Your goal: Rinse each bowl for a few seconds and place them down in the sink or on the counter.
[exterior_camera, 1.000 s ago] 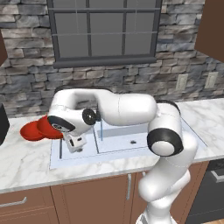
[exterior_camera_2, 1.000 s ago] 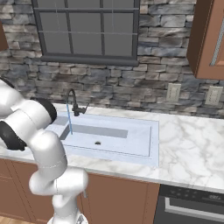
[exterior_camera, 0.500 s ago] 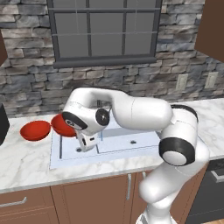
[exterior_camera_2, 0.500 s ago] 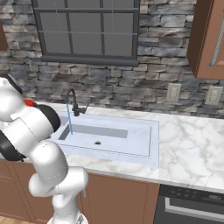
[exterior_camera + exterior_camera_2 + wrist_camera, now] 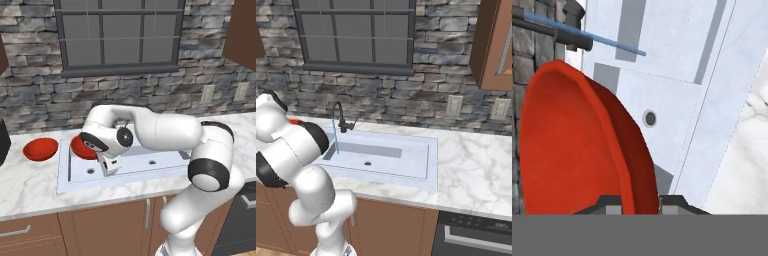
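A stone-faced wall with a dark-framed window runs behind the counter (image 5: 30, 192), a white marble-look top over brown cabinets. Near its left end, on the bare top just left of the sink's left edge, one red bowl (image 5: 40, 149) rests upright. The sink (image 5: 165, 161) lies next, and a thin stream of water (image 5: 334, 135) falls from the dark faucet (image 5: 342, 120) at the sink's back edge.

Over the past second the arm has swung the second red bowl (image 5: 83, 148) rightward, from above the counter beside the resting bowl to above the sink's left part. The carry towards the water is therefore well begun, while the rinse itself appears not yet started, since the hand view shows the stream apart from the bowl's rim.

The gripper (image 5: 641, 204) pinches that bowl by its rim, one fingertip on the inner face and one on the outer. In the hand view the bowl stands on edge straight out from the fingertips, its hollow turned to that view's left, with the small basin's drain (image 5: 649, 118) beyond it. The remaining move looks short, a shift towards the faucet.
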Controlling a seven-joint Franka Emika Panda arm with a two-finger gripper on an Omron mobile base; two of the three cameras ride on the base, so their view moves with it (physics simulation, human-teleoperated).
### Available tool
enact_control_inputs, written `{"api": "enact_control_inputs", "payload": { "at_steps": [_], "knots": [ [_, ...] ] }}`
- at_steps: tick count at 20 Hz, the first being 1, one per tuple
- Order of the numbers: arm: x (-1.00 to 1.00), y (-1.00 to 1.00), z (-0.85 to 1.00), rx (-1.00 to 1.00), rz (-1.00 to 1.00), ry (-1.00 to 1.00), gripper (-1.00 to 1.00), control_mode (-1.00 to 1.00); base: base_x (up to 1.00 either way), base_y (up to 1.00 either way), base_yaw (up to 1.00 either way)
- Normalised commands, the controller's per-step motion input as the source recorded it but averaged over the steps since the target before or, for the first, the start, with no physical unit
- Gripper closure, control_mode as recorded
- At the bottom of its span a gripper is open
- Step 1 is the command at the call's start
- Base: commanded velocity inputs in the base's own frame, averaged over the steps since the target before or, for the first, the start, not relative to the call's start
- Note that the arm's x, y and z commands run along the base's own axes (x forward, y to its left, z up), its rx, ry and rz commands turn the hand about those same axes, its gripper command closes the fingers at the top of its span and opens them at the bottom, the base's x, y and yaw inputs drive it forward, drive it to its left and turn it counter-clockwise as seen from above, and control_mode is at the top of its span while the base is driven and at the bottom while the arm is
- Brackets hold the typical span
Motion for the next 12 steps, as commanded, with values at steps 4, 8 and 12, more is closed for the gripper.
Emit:
{"api": "enact_control_inputs", "payload": {
  "at_steps": [4,8,12],
  "knots": [
    [0.08,0.00,0.21,-0.25,-0.09,0.17,1.00,-1.00,0.00,0.00,0.00],
    [0.12,0.00,0.28,-0.25,-0.08,0.18,1.00,-1.00,0.00,0.00,0.00],
    [0.05,-0.01,0.35,-0.24,-0.05,0.14,1.00,-1.00,0.00,0.00,0.00]
  ]
}}
